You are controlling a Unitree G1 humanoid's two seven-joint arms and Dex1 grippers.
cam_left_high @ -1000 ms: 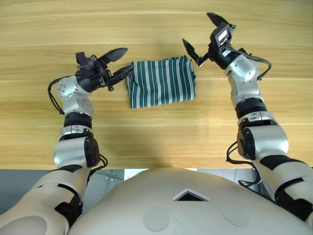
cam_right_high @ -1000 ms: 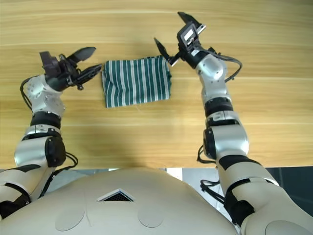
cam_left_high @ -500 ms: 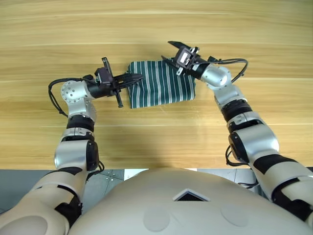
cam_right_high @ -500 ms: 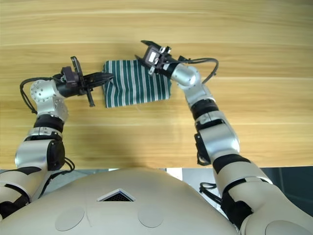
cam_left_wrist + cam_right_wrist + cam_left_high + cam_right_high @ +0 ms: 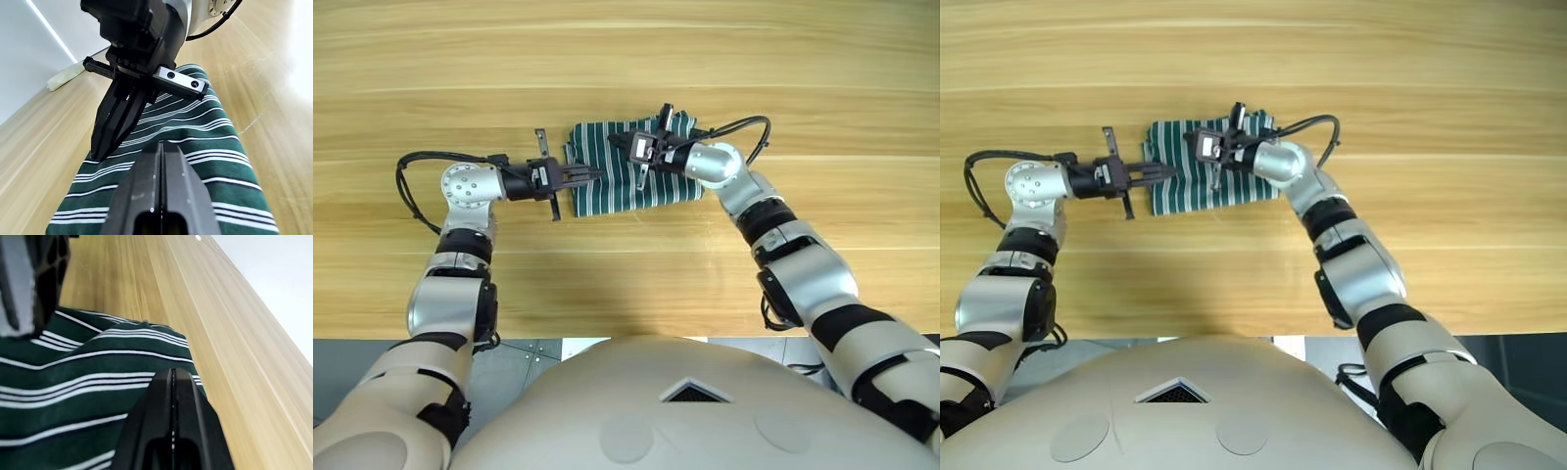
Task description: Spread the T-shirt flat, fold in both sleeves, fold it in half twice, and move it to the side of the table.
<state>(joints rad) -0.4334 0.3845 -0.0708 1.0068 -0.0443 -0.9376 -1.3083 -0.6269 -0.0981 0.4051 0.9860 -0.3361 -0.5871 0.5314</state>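
The wooden table (image 5: 822,69) is carrying one item. The T-shirt (image 5: 607,194), green with white stripes, is lying near the table's middle as a compact, roughly rectangular packet, so the folding is judged complete and the move to the side is judged outstanding.

Both arms are meeting at the packet. The left gripper (image 5: 595,173) is lying low at the shirt's left edge, its tips just over the fabric. The right gripper (image 5: 613,138) is sitting over the shirt's upper surface, pointing toward the left one, its tips down at the cloth. In the wrist views each claw's two fingers are pressing tight together with no gap. No fabric is showing between them, but both appear to be gripping the thin cloth.

Handling assessment: the cloth is looking light, soft and limp, with stacked layers liable to slip apart or unfold if only the top ply is lifted. The table is appearing smooth, so sliding under light downward pressure is feasible. Otherwise, pinching through all layers at opposite edges is advised.
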